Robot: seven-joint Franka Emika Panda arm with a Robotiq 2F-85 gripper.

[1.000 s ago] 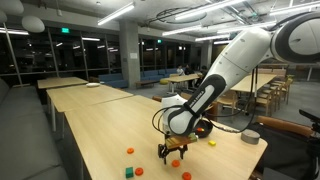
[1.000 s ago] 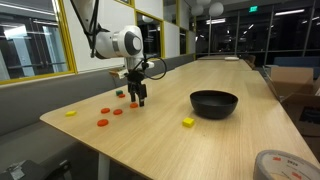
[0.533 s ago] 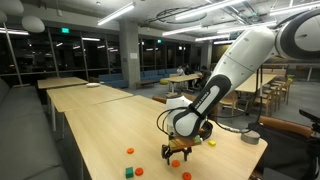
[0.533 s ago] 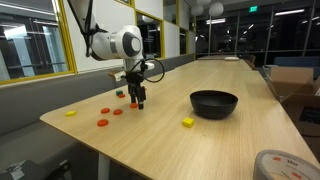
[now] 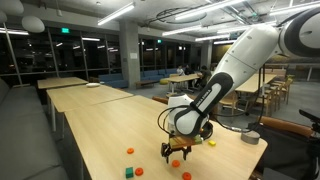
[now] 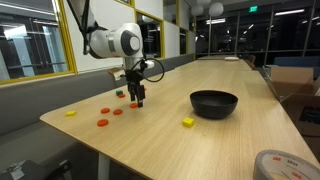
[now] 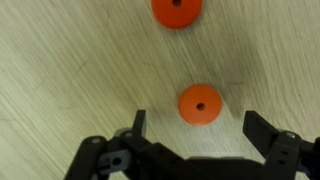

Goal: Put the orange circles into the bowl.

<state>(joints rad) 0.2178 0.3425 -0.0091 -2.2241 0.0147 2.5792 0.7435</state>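
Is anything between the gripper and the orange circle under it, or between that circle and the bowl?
Nothing visible. The open gripper hangs right over the circle, and the table toward the bowl is bare; the yellow piece lies off that line.

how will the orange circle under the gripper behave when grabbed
Probably a bit fiddly: the orange circle looks flat and thin, lying low on the table, so the open gripper must close near the wood. It looks rigid and likely light. Lying flat, it shouldn't roll.
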